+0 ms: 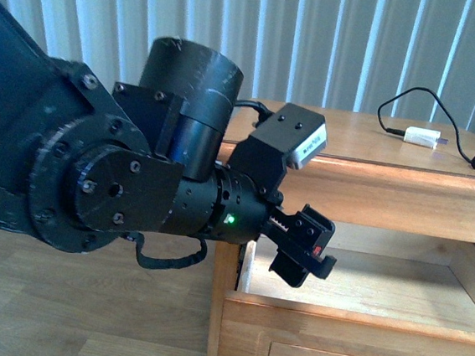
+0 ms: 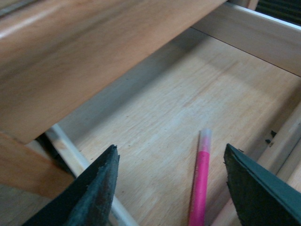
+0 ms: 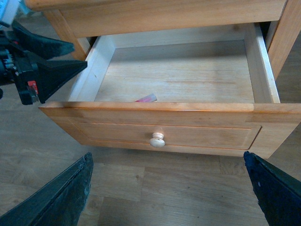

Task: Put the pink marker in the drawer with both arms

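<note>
Over the drawer's left wall, left gripper [image 1: 304, 250]: is being held spread wide with nothing pinched, aimed down into the drawer [image 3: 160, 109].
Pink marker [image 2: 201, 181]: is being seen lying flat on the drawer floor, just behind the front panel, apart from both jaws.
Right gripper [image 3: 167, 162]: is being held spread and empty, facing the knob [image 3: 157, 139], well apart from it.
Stage: the marker is judged placed; closing is probably being awaited.
Risk: if the drawer is being pushed shut while the left gripper is being held over its wall, the gripper could be caught under the desk [image 1: 405, 182] edge; a hard shove could set the marker rolling.
</note>
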